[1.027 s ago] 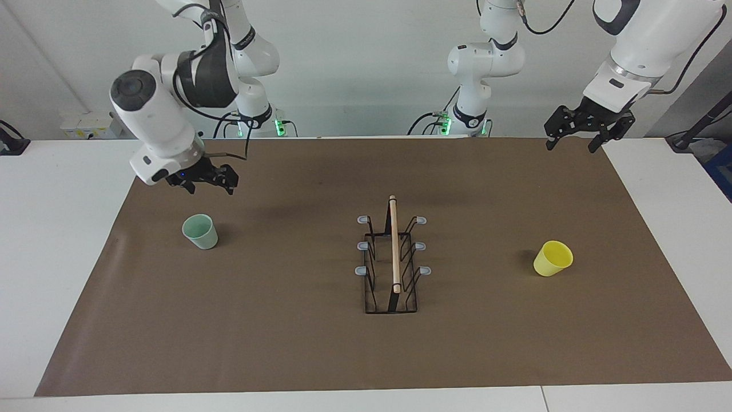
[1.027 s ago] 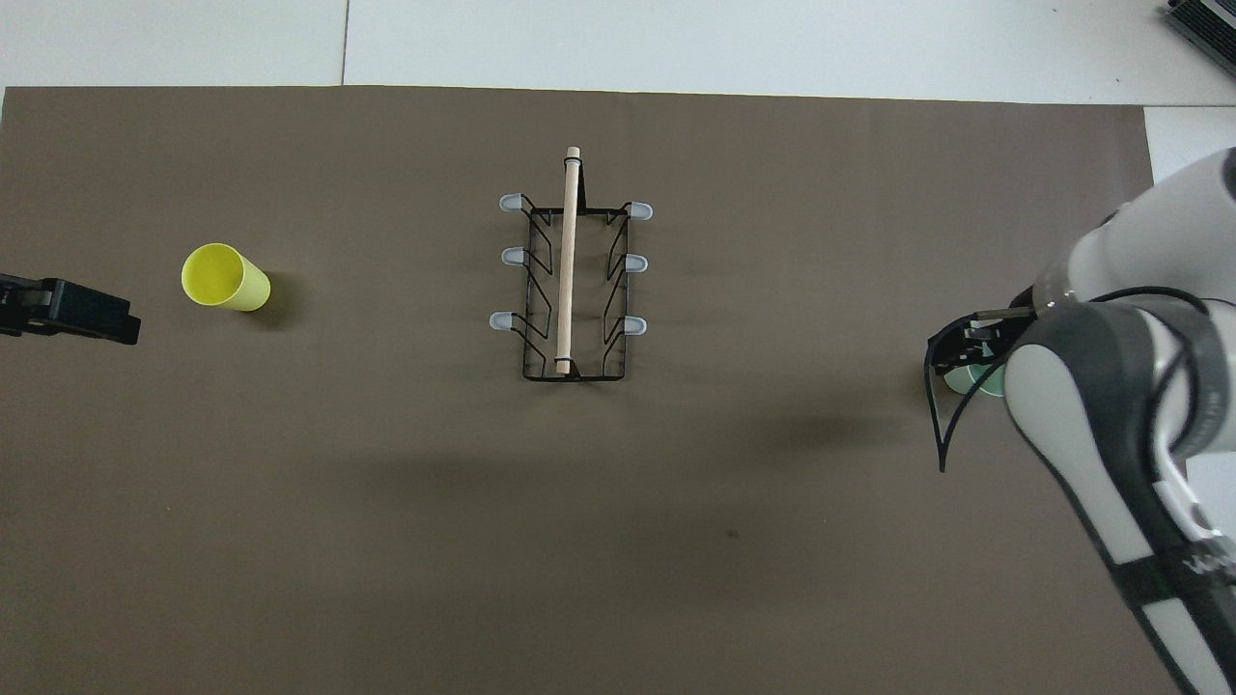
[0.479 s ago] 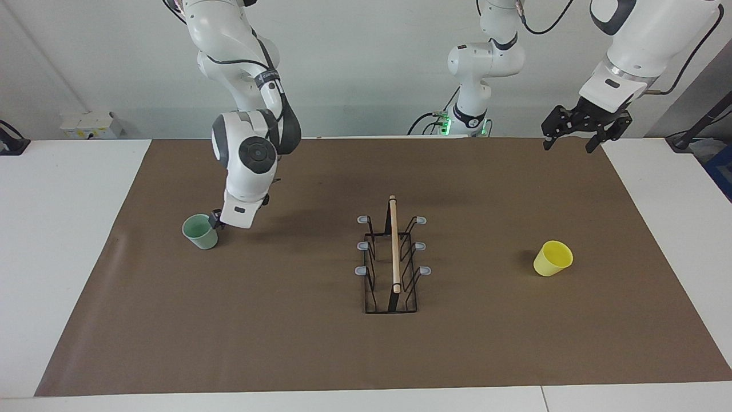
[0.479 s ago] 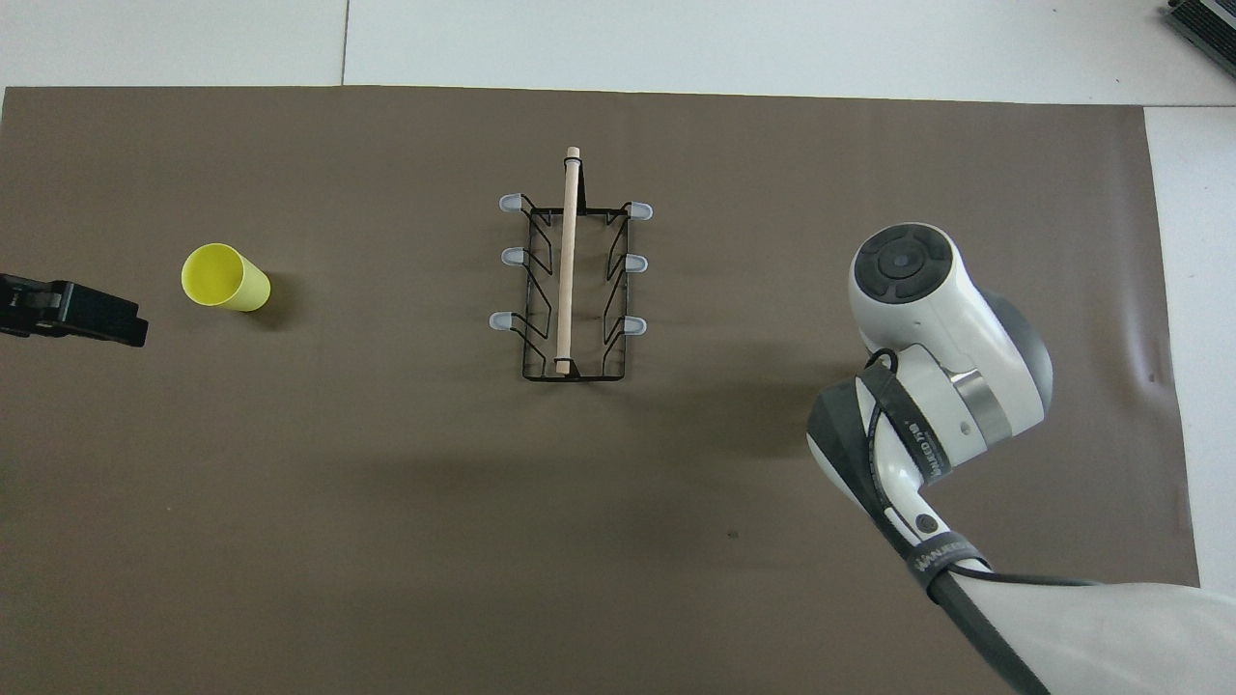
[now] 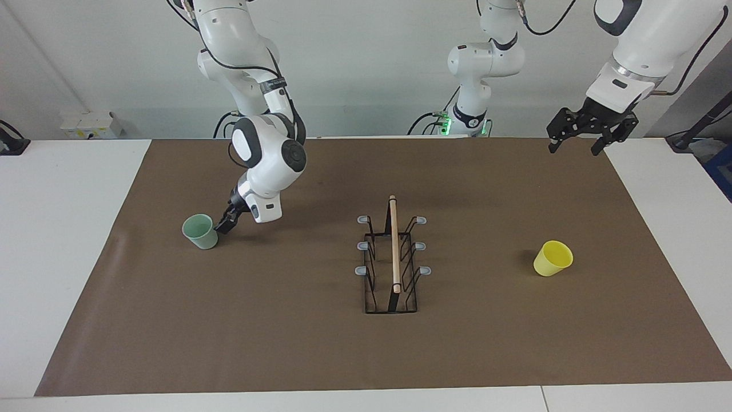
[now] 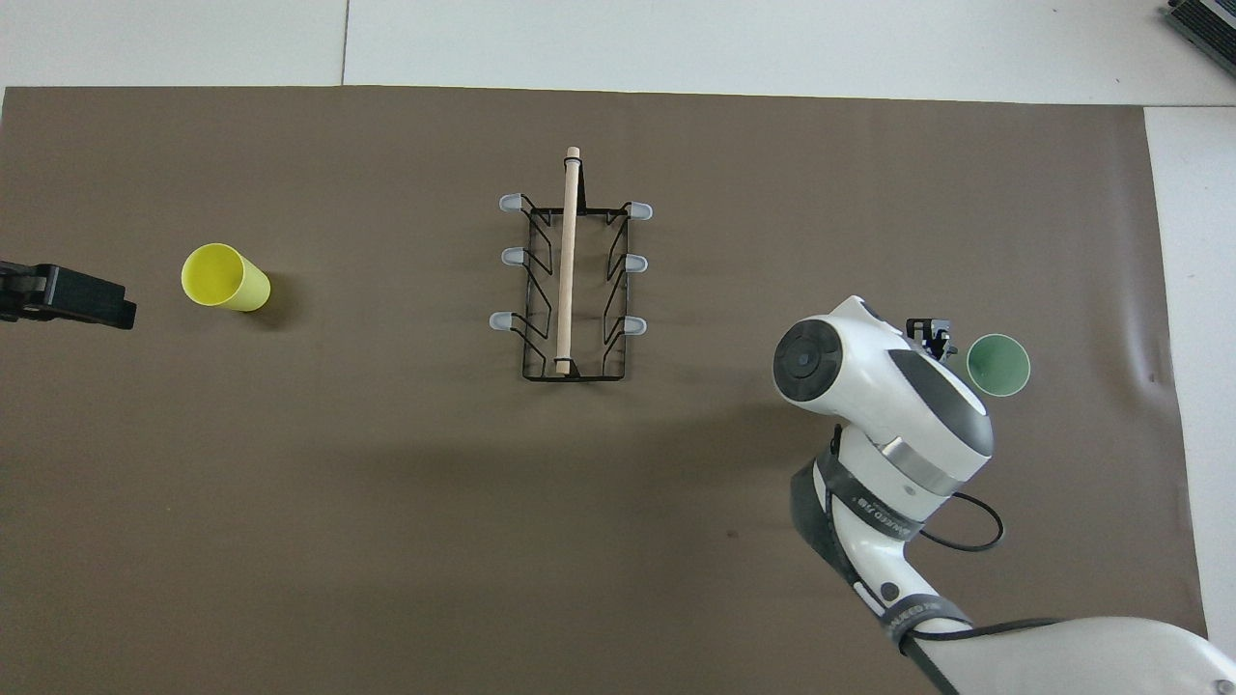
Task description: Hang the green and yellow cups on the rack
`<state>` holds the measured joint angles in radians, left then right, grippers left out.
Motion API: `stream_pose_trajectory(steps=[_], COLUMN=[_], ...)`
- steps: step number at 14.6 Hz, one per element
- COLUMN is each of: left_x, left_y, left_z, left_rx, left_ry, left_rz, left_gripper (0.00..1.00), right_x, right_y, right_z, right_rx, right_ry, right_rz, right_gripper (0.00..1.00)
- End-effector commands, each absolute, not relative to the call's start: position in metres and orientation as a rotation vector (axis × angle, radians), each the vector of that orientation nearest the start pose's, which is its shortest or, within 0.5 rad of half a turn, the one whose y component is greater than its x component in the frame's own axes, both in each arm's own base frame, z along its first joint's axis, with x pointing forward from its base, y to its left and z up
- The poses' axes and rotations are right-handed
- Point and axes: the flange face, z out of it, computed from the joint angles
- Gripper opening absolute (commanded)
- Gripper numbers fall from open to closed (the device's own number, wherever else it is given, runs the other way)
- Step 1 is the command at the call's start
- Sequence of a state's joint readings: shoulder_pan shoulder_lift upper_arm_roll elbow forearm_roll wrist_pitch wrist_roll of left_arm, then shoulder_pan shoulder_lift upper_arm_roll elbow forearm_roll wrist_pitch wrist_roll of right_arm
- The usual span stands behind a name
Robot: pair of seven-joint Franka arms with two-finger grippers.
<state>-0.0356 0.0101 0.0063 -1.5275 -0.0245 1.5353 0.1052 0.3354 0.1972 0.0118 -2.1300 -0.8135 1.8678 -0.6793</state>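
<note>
Brown mat [image 5: 320,343]: right gripper [image 5: 224,222] beside green cup [image 5: 201,231] (jaws' state unclear, overhead too).

The right arm bends down from the upper left of the facing view, its wrist tilted — the right gripper [image 5: 223,223] sits low at left of centre. The left arm waits at the upper right, wrist angled down, the left gripper [image 5: 579,140] hanging with fingers spread apart.
</note>
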Motion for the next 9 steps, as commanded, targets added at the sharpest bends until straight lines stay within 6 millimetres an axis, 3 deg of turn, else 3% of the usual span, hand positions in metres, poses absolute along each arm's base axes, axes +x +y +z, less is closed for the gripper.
stream_pose_trajectory(steps=[1, 6, 9], left_x=[0.592, 0.654, 0.685], left_y=[-0.015, 0.002, 0.015], left_z=[0.632, 0.596, 0.559], left_rx=[-3.165, -3.158, -3.148], left_ry=[0.219, 0.166, 0.125], left_rz=[-0.002, 0.012, 0.017], left_gripper=[1.00, 1.00, 1.00], right_x=[0.490, 0.487, 0.483], right_y=[0.137, 0.119, 0.114], right_z=[0.291, 0.257, 0.247], right_rx=[1.584, 1.397, 1.359], right_ry=[1.671, 1.625, 1.624], right_rz=[-0.775, -0.811, -0.827], right_gripper=[1.00, 1.00, 1.00])
